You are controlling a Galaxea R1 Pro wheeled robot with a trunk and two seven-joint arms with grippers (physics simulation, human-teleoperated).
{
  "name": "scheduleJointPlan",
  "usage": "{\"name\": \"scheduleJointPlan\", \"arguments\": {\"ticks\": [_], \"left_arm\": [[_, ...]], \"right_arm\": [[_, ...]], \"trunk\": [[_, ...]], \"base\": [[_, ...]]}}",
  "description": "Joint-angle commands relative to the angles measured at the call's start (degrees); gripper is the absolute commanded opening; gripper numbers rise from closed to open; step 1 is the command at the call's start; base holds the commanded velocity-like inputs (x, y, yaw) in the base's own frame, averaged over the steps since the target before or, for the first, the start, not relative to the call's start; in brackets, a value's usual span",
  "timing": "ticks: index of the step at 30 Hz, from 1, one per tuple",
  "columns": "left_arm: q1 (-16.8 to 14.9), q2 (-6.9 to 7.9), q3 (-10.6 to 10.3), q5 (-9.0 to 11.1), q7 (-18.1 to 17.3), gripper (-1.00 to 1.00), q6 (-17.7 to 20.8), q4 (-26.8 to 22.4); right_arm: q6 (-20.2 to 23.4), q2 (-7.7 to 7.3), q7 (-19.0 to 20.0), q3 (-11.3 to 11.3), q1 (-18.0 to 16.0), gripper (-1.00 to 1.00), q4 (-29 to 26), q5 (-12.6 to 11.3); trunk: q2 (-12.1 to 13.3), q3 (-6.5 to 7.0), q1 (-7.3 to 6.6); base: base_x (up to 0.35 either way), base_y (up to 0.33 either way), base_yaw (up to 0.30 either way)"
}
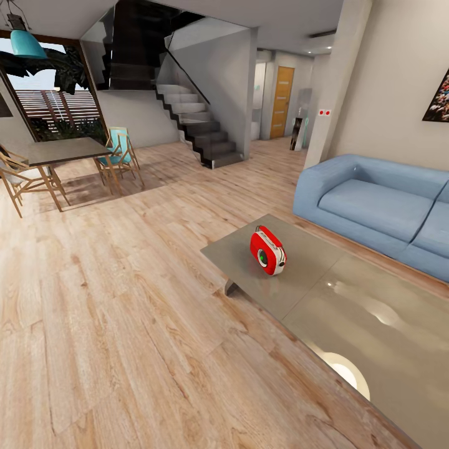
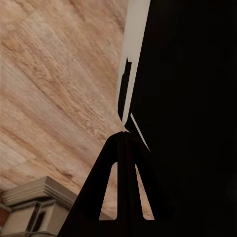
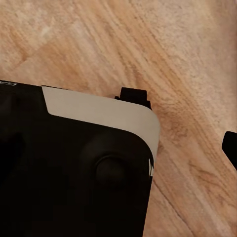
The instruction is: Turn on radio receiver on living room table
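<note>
Radio receiver (image 1: 269, 251) stands upright on the coffee table (image 1: 349, 312), near the table's far left corner — red body, white side trim, round dial on the front face, thin metal handle over the top. Nothing touches it. Table top is glossy grey-beige with bright reflections toward its near end. Light-blue sofa (image 1: 380, 209) sits just beyond the table, against the beige wall; corner of a framed picture (image 1: 438, 100) hangs above it. Light wood plank floor (image 1: 125, 324) covers the room. Far left: dark dining table (image 1: 62, 151) with wooden chairs, one with a teal seat (image 1: 120, 153). Staircase (image 1: 199, 134) rises behind, an orange-brown door (image 1: 281, 102) past it.

Left wrist view: left gripper (image 2: 126, 143) — dark fingers meet at the tips, pressed together, holding nothing, above the plank floor; dark robot body alongside.

Right wrist view: dark robot body with a pale panel over the floor; two dark finger ends at the edges, state of the right gripper cannot be told.
</note>
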Motion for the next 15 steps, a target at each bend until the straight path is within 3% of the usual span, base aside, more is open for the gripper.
{"name": "scheduleJointPlan", "arguments": {"ticks": [1,15], "left_arm": [[0.00,0.00,0.00,0.00,0.00,-1.00,0.00,0.00],[0.00,0.00,0.01,0.07,0.00,-1.00,0.00,0.00]], "right_arm": [[0.00,0.00,0.01,0.00,0.00,1.00,0.00,0.00],[0.00,0.00,0.00,0.00,0.00,1.00,0.00,0.00]], "trunk": [[0.00,0.00,0.00],[0.00,0.00,0.00]], "base": [[0.000,0.000,0.000],[0.000,0.000,0.000]]}}
